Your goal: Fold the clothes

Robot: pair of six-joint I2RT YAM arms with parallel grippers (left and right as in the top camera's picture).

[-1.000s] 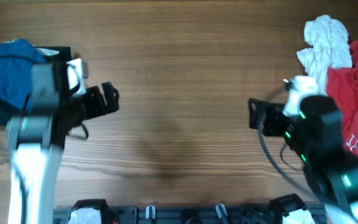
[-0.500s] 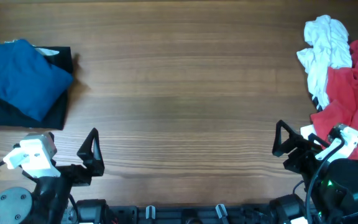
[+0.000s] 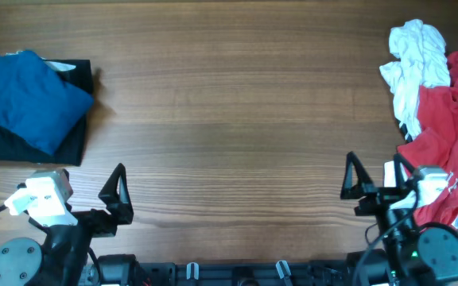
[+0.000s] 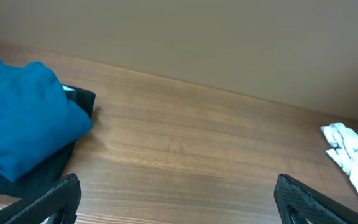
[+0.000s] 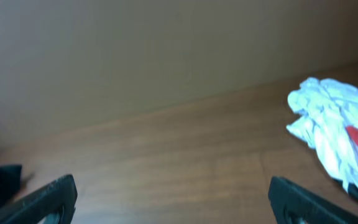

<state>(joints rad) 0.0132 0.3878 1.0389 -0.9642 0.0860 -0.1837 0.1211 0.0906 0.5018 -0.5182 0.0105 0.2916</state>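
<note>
From overhead, the deep-blue shirt (image 3: 22,95) lies atop the black one (image 3: 64,149) at the desk's (image 3: 229,119) left end, the white one (image 3: 412,56) and the red one (image 3: 448,127) lie crumpled together at the right end, and my left hand (image 3: 74,205) and right hand (image 3: 380,187) hang at the near edge. My left wrist view shows that hand spread wide and gripping nothing, the blue shirt ahead to the left. My right wrist view shows the same wide, bare spread, white and red cloth ahead to the right.
</note>
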